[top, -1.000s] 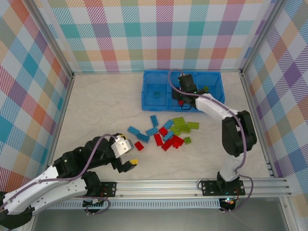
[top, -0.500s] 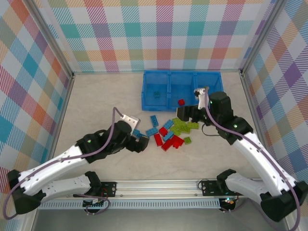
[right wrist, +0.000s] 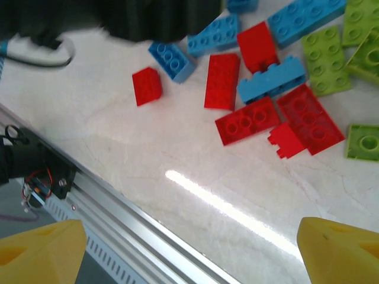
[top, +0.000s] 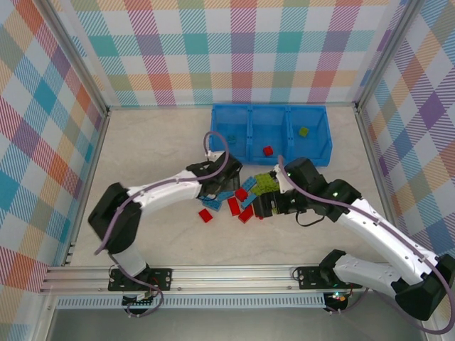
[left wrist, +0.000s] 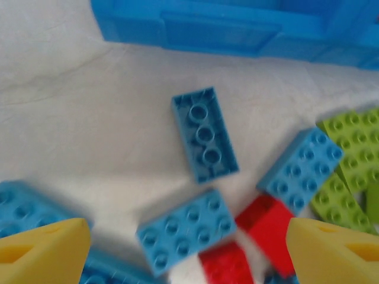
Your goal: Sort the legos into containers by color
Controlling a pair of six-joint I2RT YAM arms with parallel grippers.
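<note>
wrists: left end effector (left wrist: 188,248), right end effector (right wrist: 189,248) spread | overhead: green lego (top: 303,131) probably binned

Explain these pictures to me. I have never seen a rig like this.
Two robot arms are bolted to a table. The wide picture looks down from above: the left gripper and right gripper both reach into a pile of blue, red and green legos lying before a blue tray with three compartments. One red brick lies in the middle compartment, one green brick in the right. The other two pictures come from a camera on each wrist; the yellow fingers frame the bottom corners. Both grippers are open, holding nothing.
</note>
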